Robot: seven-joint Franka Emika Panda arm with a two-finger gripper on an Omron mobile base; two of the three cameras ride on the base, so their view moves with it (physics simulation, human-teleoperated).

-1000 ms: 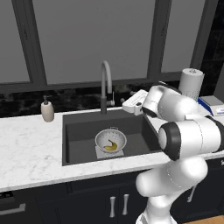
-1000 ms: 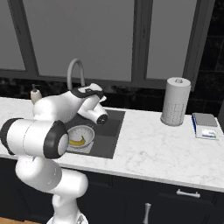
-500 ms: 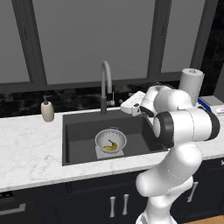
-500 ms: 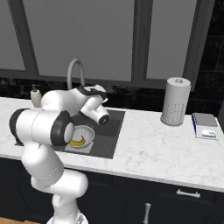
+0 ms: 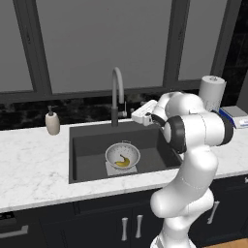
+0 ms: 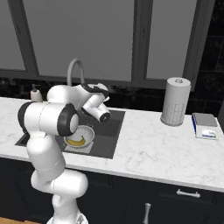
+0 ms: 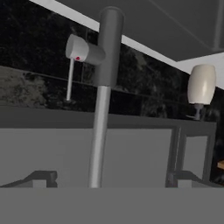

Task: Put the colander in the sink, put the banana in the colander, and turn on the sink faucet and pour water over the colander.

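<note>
The pincer (image 5: 138,116) is spread wide and holds nothing. Just ahead of it stands the sink faucet (image 5: 116,95). Below the pincer, in the sink (image 5: 87,145), the banana (image 5: 122,162) lies in the colander (image 5: 122,155). Farther off, a soap bottle (image 5: 52,122) stands on the surface (image 5: 29,164).

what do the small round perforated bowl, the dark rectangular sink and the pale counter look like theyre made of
Perforated bowl: probably thin metal, silvery-white with a light sheen. Dark grey sink: matte, no shine, perhaps composite or stone. White counter: looks like polished marble, with grey veining.
</note>
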